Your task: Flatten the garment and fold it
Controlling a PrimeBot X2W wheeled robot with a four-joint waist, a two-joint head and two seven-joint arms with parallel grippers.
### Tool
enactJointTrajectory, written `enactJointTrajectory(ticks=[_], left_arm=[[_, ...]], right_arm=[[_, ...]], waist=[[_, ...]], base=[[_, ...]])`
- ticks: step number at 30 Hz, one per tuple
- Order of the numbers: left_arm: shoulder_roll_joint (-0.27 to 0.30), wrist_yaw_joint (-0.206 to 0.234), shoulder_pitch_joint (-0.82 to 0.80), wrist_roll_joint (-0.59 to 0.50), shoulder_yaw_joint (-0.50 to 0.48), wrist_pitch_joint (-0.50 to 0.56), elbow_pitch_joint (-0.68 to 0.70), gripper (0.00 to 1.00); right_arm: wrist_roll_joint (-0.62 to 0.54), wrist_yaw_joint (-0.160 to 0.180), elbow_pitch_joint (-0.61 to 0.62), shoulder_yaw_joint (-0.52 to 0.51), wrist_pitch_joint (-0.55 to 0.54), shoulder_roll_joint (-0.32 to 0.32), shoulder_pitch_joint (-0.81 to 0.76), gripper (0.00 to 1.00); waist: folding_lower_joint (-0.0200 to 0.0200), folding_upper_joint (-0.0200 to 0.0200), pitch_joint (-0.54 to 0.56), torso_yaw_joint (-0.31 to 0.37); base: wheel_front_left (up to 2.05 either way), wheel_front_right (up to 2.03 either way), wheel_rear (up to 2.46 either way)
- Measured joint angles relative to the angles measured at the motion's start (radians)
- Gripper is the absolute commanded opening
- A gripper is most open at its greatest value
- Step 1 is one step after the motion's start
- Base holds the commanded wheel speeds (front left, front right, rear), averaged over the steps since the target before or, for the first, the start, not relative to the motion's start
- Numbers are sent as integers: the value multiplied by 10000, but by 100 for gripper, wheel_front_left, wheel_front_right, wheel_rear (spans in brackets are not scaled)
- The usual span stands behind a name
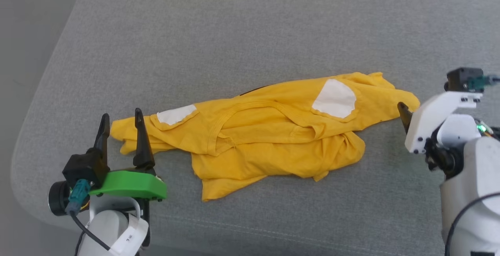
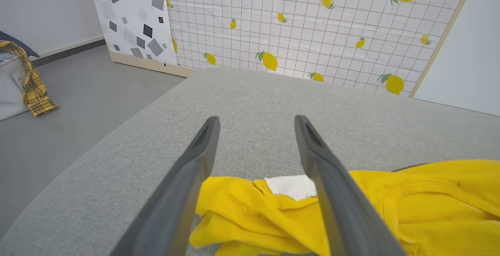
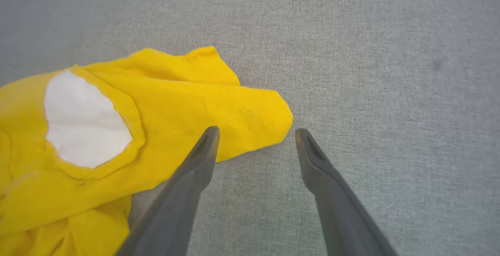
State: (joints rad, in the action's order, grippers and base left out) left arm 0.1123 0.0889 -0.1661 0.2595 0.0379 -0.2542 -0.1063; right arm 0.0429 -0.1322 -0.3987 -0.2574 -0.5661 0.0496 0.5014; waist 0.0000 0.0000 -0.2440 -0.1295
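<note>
The garment (image 1: 269,131), a bright yellow T-shirt with white sleeve patches, lies crumpled and stretched sideways across the grey cushion (image 1: 234,33). My left gripper (image 1: 122,117) stands open over the shirt's left sleeve end, and in the left wrist view the yellow cloth (image 2: 254,213) and a white patch (image 2: 291,187) lie between and below the spread fingers of the left gripper (image 2: 256,121). My right gripper (image 3: 256,133) is open just off the right sleeve tip (image 3: 269,119), holding nothing. In the head view one dark fingertip (image 1: 404,113) hovers above the shirt's right end.
The cushion's rounded left edge (image 1: 35,111) drops to a grey floor. In the left wrist view a lemon-patterned panel (image 2: 312,25) stands behind the cushion, and a plaid yellow cloth (image 2: 33,88) lies on the floor at the left.
</note>
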Motion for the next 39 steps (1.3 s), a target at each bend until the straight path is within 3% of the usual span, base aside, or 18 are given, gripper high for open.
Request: enactJointTrajectory(ticks=[6,12,13,14,15,21,28,33,39], left_arm=[[-224,-84,-19,-267,69,-19,105,100],[-295,-104,-38,-322,52,-29,81,100],[-314,-105,-39,-347,36,-29,65,100],[-328,-138,-39,-368,27,-29,48,100],[-345,-167,-39,-387,21,-29,15,100],[-412,-267,-37,-401,2,-29,-128,100],[-430,-368,-35,-403,-8,-29,-299,100],[-431,-460,9,-399,-17,-31,-493,100],[-431,-537,61,-384,12,-31,-725,100]], right_arm=[[-1233,0,-993,-245,-625,0,720,100],[-1655,0,-1444,-322,-675,13,1101,100],[-1647,0,-1519,-330,-675,19,1144,76],[-1599,0,-1580,-330,-673,19,1162,13],[-1530,0,-1620,-326,-640,23,1174,0],[-744,0,-1313,-752,58,23,1183,0],[54,0,443,-2257,562,598,944,0],[-23,0,1085,-3438,-12,637,-934,0],[303,0,972,-3379,-339,63,-2461,0]], waist=[[0,0,-347,-227],[0,0,-557,-325],[0,0,-552,-312],[0,0,-536,-298],[0,0,-504,-274],[0,0,-221,-70],[0,0,177,129],[0,0,474,236],[0,0,642,421]], base=[[0,0,0],[0,0,0],[0,0,0],[0,0,0],[0,0,0],[0,0,0],[0,0,0],[0,0,0],[0,0,0]])
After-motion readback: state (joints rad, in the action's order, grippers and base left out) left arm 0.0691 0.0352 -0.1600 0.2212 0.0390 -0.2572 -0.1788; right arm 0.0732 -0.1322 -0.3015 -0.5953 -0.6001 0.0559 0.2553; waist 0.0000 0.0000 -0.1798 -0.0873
